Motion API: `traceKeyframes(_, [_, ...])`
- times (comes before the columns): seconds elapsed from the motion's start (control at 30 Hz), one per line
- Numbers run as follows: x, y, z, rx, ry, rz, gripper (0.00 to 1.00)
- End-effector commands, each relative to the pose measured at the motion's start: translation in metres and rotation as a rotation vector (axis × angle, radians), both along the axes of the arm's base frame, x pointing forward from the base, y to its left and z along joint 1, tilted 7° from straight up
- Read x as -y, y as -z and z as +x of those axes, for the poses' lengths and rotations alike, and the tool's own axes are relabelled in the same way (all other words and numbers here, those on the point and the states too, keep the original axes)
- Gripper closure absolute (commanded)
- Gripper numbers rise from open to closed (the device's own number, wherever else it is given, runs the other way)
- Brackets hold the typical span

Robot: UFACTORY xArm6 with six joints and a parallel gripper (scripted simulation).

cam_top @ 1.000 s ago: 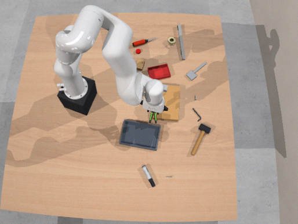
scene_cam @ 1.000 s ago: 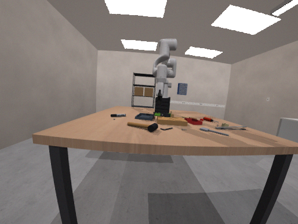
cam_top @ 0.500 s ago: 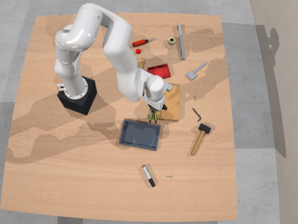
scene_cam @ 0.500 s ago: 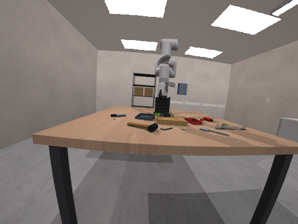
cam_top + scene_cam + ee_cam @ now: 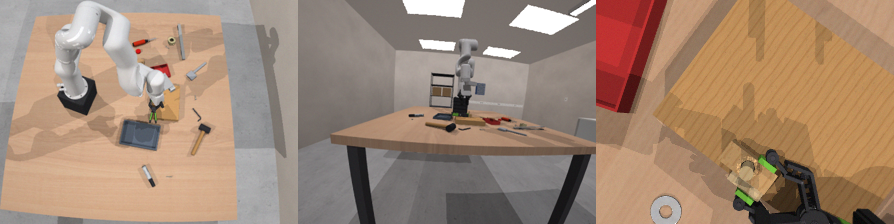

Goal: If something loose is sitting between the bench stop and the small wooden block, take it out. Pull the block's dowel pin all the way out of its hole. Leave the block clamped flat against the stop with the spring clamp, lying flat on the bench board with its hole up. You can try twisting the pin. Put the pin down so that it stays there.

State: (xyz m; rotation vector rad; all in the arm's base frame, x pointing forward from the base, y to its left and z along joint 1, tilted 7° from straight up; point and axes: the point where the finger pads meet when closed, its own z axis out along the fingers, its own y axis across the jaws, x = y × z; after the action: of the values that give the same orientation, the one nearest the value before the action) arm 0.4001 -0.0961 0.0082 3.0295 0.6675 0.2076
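The small wooden block lies at the edge of the bench board (image 5: 796, 100), hole up, with the dowel pin (image 5: 745, 168) standing in the hole. My gripper (image 5: 754, 180) is half open; the spring clamp's green-tipped jaws stand on either side of the block and clamp it. In the overhead view the gripper (image 5: 153, 116) points down at the near left corner of the board (image 5: 171, 103). A loose washer (image 5: 665, 212) lies on the table beside the board. I cannot make out the stop.
A red tray (image 5: 162, 69) lies behind the board and a dark grey tray (image 5: 140, 134) in front of it. A hammer (image 5: 200, 139) and a hex key (image 5: 197, 114) lie to the right. A marker (image 5: 148, 175) lies near the front. A screwdriver (image 5: 142, 42) and a metal bar (image 5: 181, 42) lie at the back.
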Motion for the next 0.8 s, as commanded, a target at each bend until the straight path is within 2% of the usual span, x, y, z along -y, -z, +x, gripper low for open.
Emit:
traceKeyframes(0.0, [-0.013, -0.003, 0.004, -0.015, 0.218, -0.025, 0.50])
traceKeyframes(0.2, [-0.025, -0.004, 0.006, -0.010, 0.379, -0.004, 0.50])
traceKeyframes(0.77, [-0.040, -0.005, 0.008, -0.002, 0.610, 0.026, 0.50])
